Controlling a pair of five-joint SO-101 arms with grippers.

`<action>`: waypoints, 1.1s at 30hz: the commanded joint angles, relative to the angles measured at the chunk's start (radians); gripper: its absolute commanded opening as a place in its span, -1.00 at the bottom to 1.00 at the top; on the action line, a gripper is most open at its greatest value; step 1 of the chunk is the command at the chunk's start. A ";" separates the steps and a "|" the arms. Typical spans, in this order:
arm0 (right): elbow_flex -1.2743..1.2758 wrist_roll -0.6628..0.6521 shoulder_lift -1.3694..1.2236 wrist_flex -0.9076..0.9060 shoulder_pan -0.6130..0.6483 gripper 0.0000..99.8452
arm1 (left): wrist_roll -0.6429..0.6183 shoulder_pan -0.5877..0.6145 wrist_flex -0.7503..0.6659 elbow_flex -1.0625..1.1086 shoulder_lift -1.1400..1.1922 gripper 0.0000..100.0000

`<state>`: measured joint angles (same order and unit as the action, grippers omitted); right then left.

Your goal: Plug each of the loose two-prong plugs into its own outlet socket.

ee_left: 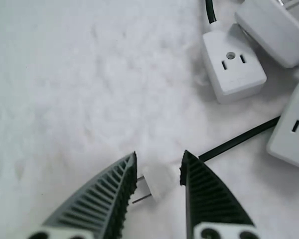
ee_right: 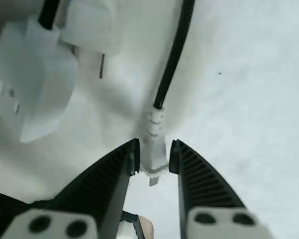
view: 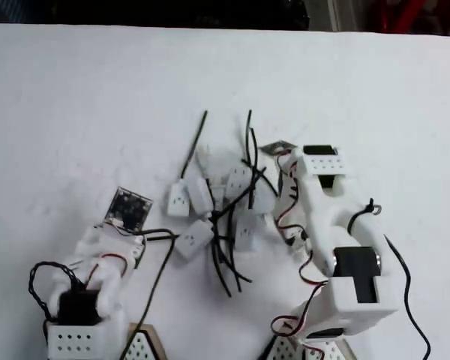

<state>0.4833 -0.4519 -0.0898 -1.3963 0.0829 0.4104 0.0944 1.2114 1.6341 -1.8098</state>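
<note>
The left claw [ee_left: 159, 155] stood open over a two-prong plug [ee_left: 158, 181] on the worktop [ee_left: 65, 74], the right claw [ee_right: 154, 143] clamped a second plug [ee_right: 154, 157]; with the left grasp not yet done, the next move called for closing the left claw on its plug.

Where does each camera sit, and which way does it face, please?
High view: fixed above the table, looking down on the tangle of sockets and cords; left arm and right arm show at its lower edge.
Left wrist view: on the left wrist, looking past the left claw, open around a plug, toward a socket.
Right wrist view: on the right wrist, looking past the right claw, shut on a second plug with a black cord.
Shared: high and left wrist views both show that socket.
</note>
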 commanded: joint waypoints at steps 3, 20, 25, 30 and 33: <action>-0.086 0.008 -0.001 -0.084 -0.039 -0.79 | 0.006 -0.002 -0.021 -0.006 -0.015 -0.68; -0.084 0.006 -0.107 -0.076 -0.036 -0.80 | 0.006 -0.002 -0.021 -0.006 -0.015 -0.68; -0.084 0.002 -0.110 -0.076 -0.030 -0.88 | 0.008 -0.002 -0.021 -0.006 -0.015 -0.68; -0.092 0.000 -0.094 -0.082 -0.018 -0.96 | 0.008 -0.002 -0.021 -0.006 -0.015 -0.68; -0.106 0.000 -0.045 -0.101 -0.024 -0.96 | 0.008 -0.002 -0.021 -0.006 -0.015 -0.68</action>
<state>0.4189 -0.4534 -0.2033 -1.4699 0.0506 0.4104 0.0944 1.2114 1.6341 -1.8098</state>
